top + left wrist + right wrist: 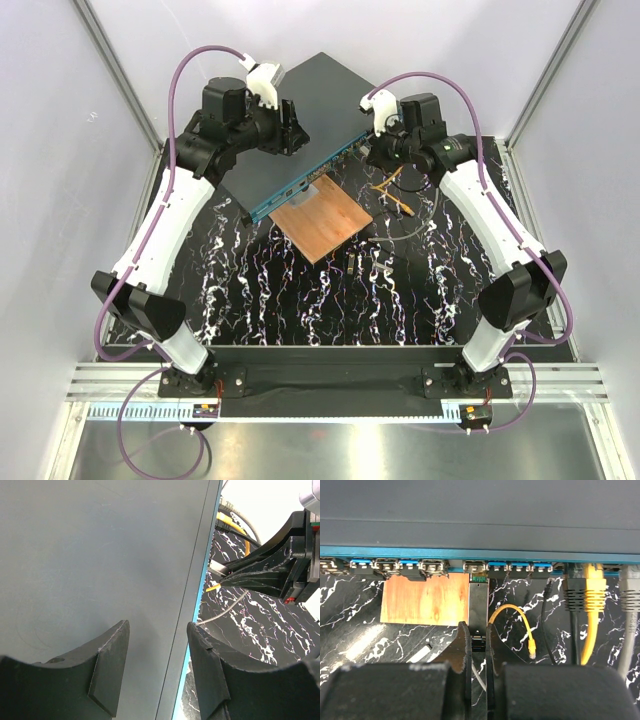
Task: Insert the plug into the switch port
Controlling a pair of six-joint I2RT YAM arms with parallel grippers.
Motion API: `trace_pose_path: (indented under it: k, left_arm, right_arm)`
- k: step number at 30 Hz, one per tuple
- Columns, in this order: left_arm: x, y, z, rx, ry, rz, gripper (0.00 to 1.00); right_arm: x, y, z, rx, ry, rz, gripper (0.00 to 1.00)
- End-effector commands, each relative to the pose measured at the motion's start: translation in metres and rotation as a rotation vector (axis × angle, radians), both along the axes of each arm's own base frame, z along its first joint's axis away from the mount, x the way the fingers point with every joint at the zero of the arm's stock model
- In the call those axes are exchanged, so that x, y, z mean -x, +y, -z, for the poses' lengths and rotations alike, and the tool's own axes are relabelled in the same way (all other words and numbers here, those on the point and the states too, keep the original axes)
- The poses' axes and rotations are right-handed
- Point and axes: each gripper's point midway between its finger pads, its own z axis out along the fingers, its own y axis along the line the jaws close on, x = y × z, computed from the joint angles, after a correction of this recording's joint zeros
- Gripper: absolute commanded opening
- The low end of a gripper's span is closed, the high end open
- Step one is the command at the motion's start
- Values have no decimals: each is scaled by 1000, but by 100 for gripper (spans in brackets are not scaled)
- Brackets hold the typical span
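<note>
The switch [262, 165] is a flat dark grey box lying at an angle at the back of the table. Its blue face [520, 566] carries a row of small sockets. My right gripper [478, 628] is shut on the plug [478, 602], a narrow dark metal module. The plug's front end sits at the mouth of a socket [479, 576] near the middle of the row. My left gripper [157, 645] is open above the switch's top [90, 555]. One finger is over the top and the other is past the blue edge.
A brown square board [322, 220] lies just in front of the switch, left of the plug. Yellow [592, 587], black [574, 597] and grey [630, 600] cables are plugged in to the right. A short loose yellow cable [515, 612] lies beside my right fingers.
</note>
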Motion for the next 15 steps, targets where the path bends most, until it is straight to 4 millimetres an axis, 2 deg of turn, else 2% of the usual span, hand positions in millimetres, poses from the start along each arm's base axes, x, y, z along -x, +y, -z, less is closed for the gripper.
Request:
trace_pose_path:
  k: [1, 6, 15]
  left_arm:
    - [1, -3, -20, 34, -63, 13, 55]
    - [0, -3, -21, 36, -63, 12, 55]
    - [-1, -4, -22, 42, -64, 14, 55]
  right_arm:
    - [3, 8, -36, -73, -68, -38, 0]
    - [5, 7, -27, -91, -46, -4, 0]
    - [-6, 3, -15, -63, -73, 31, 0]
